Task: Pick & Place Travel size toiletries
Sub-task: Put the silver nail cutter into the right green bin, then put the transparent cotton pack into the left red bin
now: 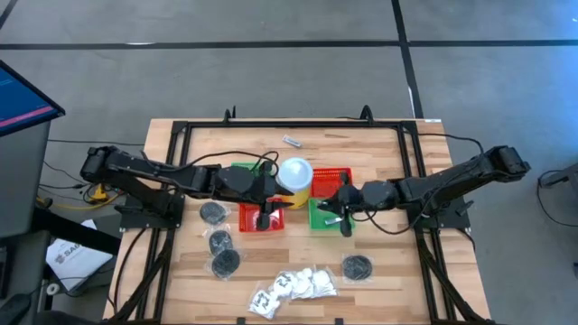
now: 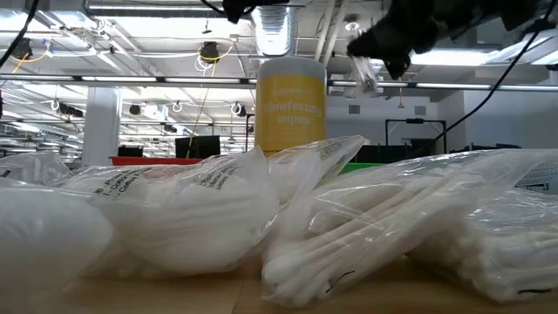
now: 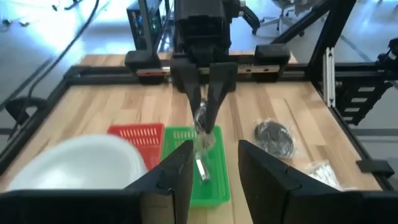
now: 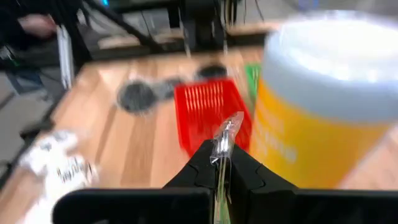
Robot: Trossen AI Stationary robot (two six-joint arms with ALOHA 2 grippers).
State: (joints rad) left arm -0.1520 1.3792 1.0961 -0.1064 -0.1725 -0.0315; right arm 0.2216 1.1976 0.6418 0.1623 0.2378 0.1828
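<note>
Nearest the counter's [image 1: 379, 171] front edge lie the printed packets [image 1: 291, 287] of white pieces, heaped in crinkled clear film; in the low view the long white sticks inside one packet [image 2: 375, 231] run roughly level, slanting away across the picture. Just beyond them, dark round pieces in clear bags lie flat: one [image 1: 358, 268] to the right, a pair [image 1: 223, 254] to the left, and another [image 1: 212, 213] farther back.

Mid-counter, the right hand [image 4: 221, 163] is pinched tight on a small silvery piece in a clear wrapper [image 4: 225, 138], a thin strip whose long axis stands upright out of the fingertips (seen from the left wrist it hangs nearly vertical, glinting). It is held above the green mesh basket [image 3: 199, 167], which already holds another silvery piece [image 3: 203, 168] lying lengthwise along the basket. The left hand [image 3: 212, 168] hovers over a red mesh basket [image 1: 260, 217], its fingers partly apart with nothing between them.

Behind the hands stands the yellow cup [image 1: 294, 176] with its white lid, beside a second red basket [image 1: 332, 179]. Farthest back, a lone silvery piece [image 1: 292, 141] lies flat, angled across the boards.
</note>
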